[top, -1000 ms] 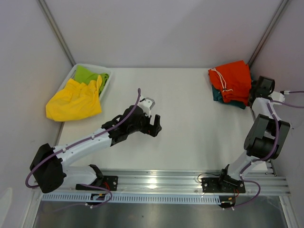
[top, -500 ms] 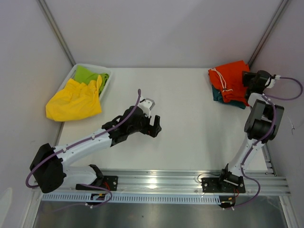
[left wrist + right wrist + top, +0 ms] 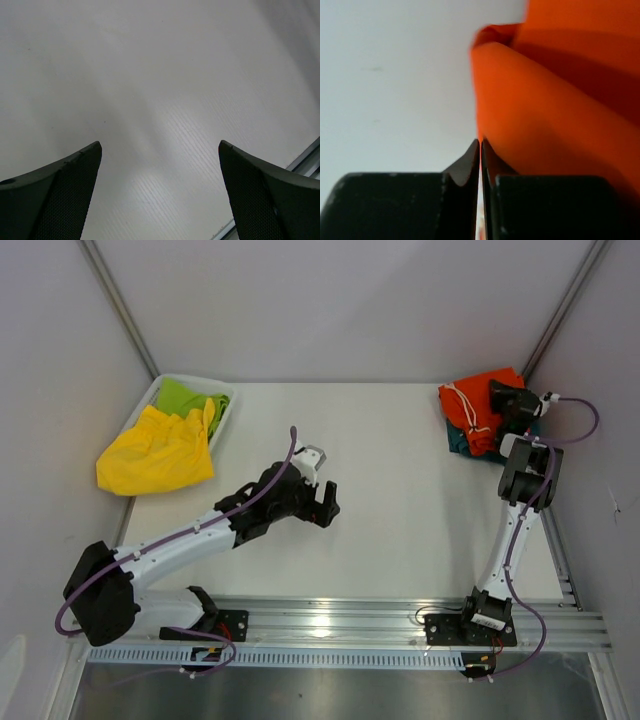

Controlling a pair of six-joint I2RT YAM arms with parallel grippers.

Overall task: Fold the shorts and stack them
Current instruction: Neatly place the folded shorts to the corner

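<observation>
Our right end effector point(image 3: 480, 150) is closed, seemingly on nothing, with its tips at the orange shorts point(image 3: 482, 392). These lie on the teal pair point(image 3: 458, 441) at the desk's point(image 3: 400, 490) far right. A push could rumple that stack. The left end effector point(image 3: 327, 504) hangs open mid-desk. We count four shorts: orange, teal, and yellow point(image 3: 155, 455) and green point(image 3: 185, 398) in one far-left bin point(image 3: 222, 418).

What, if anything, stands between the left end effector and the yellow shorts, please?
Nothing visible does. Only bare table lies between the open left end effector and the yellow shorts at the far left.
</observation>
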